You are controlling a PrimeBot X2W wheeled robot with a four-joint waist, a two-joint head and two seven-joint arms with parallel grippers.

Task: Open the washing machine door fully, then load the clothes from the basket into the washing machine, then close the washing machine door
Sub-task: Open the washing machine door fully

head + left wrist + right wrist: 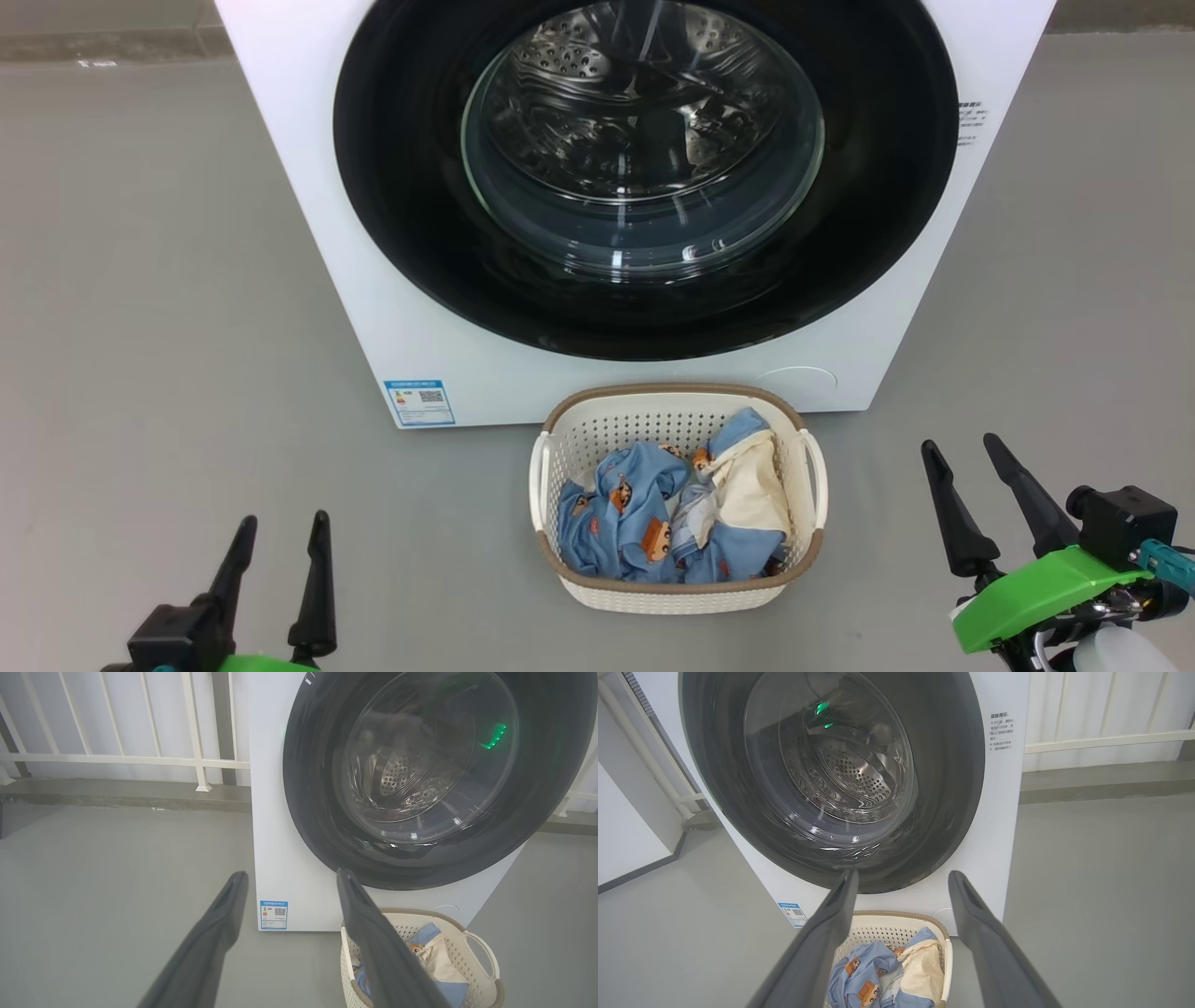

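Head view: washing machine door closed, clothes in basket before it.

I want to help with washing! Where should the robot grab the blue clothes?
Probably the raised crumple at the left of the clothes, coming straight down from above: the basket walls shut off every side, and that bunched fold sticks up, easy to pinch.

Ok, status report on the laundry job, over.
Left gripper open, empty. Right gripper open, empty. Washing machine door shut; clothes in basket below it. Approach looks clear.
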